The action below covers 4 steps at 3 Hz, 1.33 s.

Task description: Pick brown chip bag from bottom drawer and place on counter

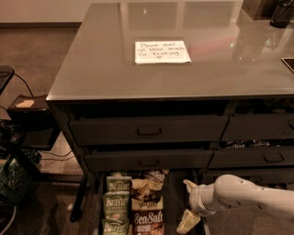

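Note:
The brown chip bag (148, 221) with white "Sea Salt" lettering lies in the pulled-out bottom drawer (172, 202), at the lower edge of the view. My gripper (188, 204) is over the right side of the drawer, to the right of the bag and apart from it. Its two cream fingers stand spread, one higher (189, 185) and one lower (187, 222), and it is empty. The glossy grey counter (197, 78) above bears a white handwritten note (162, 52).
Green Kettle bags (117, 204) lie left of the brown bag, and a tan-and-cream bag (146, 192) lies behind it. Two shut upper drawers (148, 130) sit above. A dark box (27, 114) and cables stand on the floor at left. Dark items (280, 13) stand at the counter's back right.

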Tool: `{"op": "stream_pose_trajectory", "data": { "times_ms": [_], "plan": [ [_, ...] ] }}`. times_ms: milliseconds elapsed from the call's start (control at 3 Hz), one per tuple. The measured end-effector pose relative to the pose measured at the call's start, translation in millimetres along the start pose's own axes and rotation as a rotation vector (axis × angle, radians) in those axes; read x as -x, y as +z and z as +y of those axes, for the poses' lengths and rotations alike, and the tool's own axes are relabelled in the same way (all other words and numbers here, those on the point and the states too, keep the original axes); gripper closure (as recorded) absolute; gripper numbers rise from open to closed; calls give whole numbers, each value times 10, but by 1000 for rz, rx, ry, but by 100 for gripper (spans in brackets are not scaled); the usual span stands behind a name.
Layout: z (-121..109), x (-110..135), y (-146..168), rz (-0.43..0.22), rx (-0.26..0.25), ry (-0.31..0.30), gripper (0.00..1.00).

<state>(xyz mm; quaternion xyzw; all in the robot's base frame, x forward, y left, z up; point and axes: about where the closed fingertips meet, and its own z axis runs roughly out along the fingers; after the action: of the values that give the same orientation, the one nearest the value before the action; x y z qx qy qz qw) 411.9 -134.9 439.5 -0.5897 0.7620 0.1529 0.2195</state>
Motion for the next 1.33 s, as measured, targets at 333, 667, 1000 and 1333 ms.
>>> {"op": "stream_pose_trajectory", "data": {
  "times_ms": [333,667,1000,1333],
  "plan": [
    [-5,-129,473,-73,53,59,0],
    [77,-169,606,-82,76,75,0],
    [13,-263,699,-91,77,66,0],
    [-91,-365,997,-164,80,76,0]
  ]
}}
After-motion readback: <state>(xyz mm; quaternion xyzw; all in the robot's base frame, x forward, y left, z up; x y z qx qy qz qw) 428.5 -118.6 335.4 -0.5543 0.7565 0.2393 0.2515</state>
